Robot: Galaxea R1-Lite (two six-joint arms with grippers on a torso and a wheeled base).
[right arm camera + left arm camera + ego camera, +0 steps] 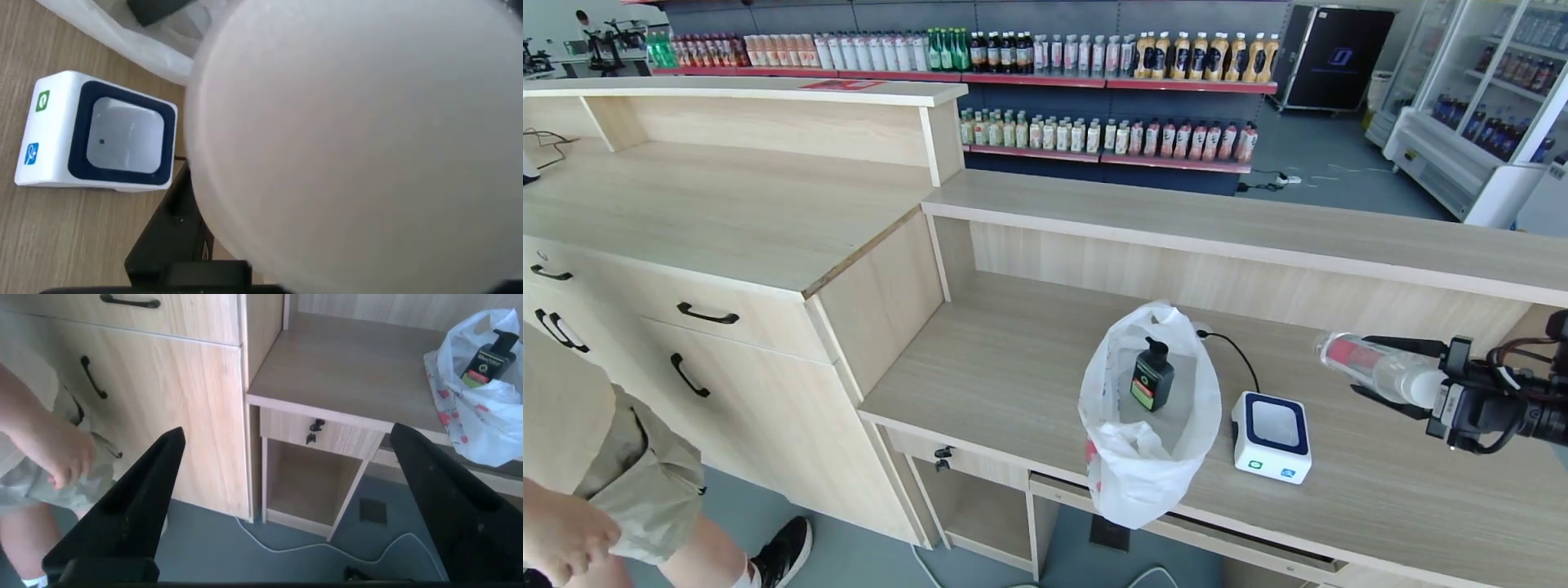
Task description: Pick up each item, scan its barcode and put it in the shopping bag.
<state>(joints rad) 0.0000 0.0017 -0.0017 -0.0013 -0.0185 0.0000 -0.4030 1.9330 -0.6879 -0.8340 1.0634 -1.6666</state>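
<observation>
Head view: right fingers (1405,343) gripped clear bottle (1364,363) in air right of scanner (1272,433); bag (1152,457) with pump bottle (1152,377) sat left of scanner. Left wrist: left fingers (135,502) spread, empty, well left of scanner. Right wrist: bottle (351,131) hung near scanner (98,135). Scan step, probably; next needs barcode facing scanner.

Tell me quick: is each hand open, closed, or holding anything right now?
Left hand: open, holding nothing.
Right hand: closed on the clear plastic bottle with a red label.
</observation>
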